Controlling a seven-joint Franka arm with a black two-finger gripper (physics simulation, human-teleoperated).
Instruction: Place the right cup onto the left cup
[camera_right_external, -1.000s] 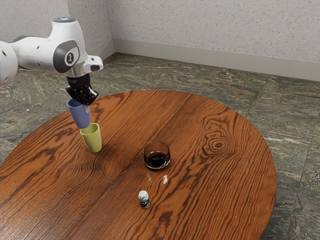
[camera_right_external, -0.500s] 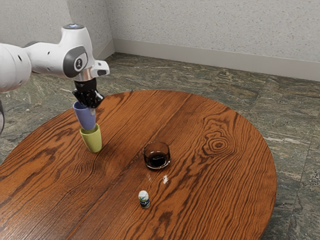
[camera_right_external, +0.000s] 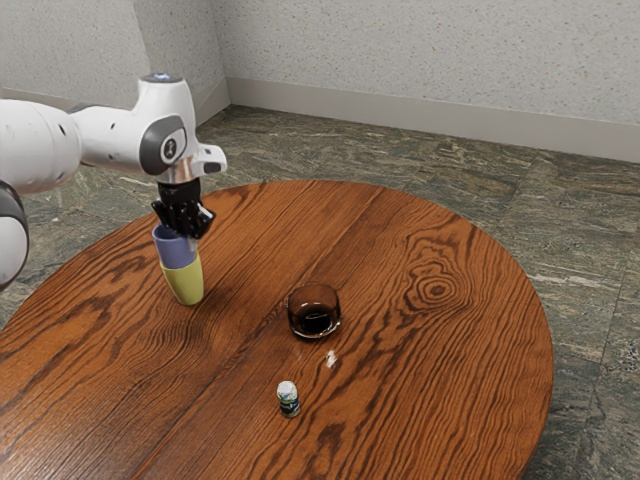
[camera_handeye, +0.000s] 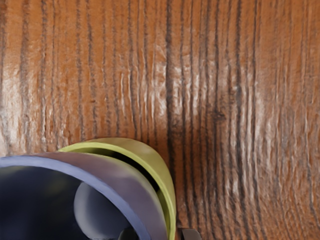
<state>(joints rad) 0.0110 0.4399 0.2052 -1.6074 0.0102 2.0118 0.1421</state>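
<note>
Black two-finger gripper (camera_right_external: 184, 237) pinches smooth, tapered blue plastic-looking cup (camera_right_external: 176, 251) by its wall; probably light, stiff, slightly slippery, near-rim wall best hold.

Desk (camera_right_external: 430, 380): round, reddish-brown wood, dark swirling grain
Glass bowl (camera_right_external: 301, 305): brown, see-through, upright on the desk
Small bottle (camera_right_external: 289, 404): white top, upright, apart from the glass bowl, nearer the exterior camera
Floor (camera_right_external: 590, 250): grey-green, veined
Wall (camera_right_external: 430, 45): pale, speckled
Baseboard (camera_right_external: 430, 118): plain, light grey
</note>
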